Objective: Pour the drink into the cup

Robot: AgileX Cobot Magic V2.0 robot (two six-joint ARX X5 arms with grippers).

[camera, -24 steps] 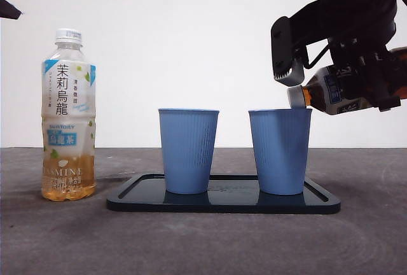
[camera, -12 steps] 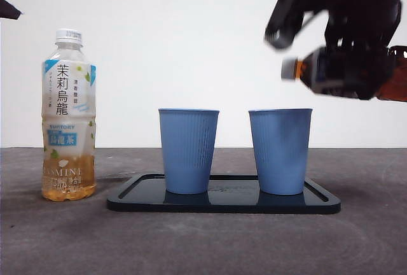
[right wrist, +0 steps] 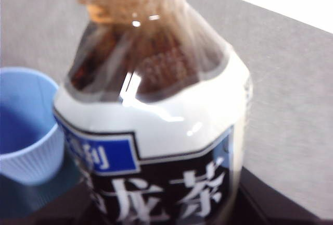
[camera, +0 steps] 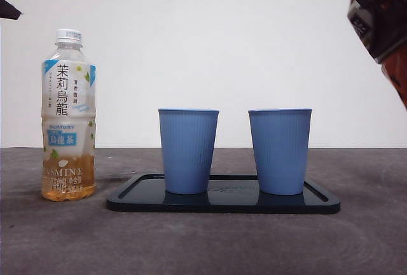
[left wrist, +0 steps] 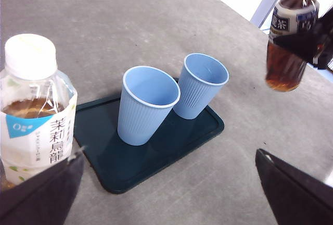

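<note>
A dark tea bottle [camera: 380, 17] with a white cap hangs high at the right edge of the front view, leaning only a little, well above and to the right of the right blue cup [camera: 280, 151]. My right gripper [left wrist: 316, 45] is shut on it, and the bottle [right wrist: 156, 110] fills the right wrist view. A second blue cup [camera: 188, 150] stands to the left on the same dark tray [camera: 318, 204]. Both cups [left wrist: 148, 102] [left wrist: 200, 84] are upright. My left gripper [left wrist: 169, 154] hangs open off to their left, holding nothing.
A capped jasmine tea bottle [camera: 68, 116] stands upright on the grey table, left of the tray, and close to my left gripper's jaw in the left wrist view [left wrist: 36, 110]. The waiting arm shows as a black tip [camera: 9, 9] at the upper left.
The right gripper has lifted the dark bottle up and to the right, away from the right cup's rim, and swung it from nearly level back toward upright.
</note>
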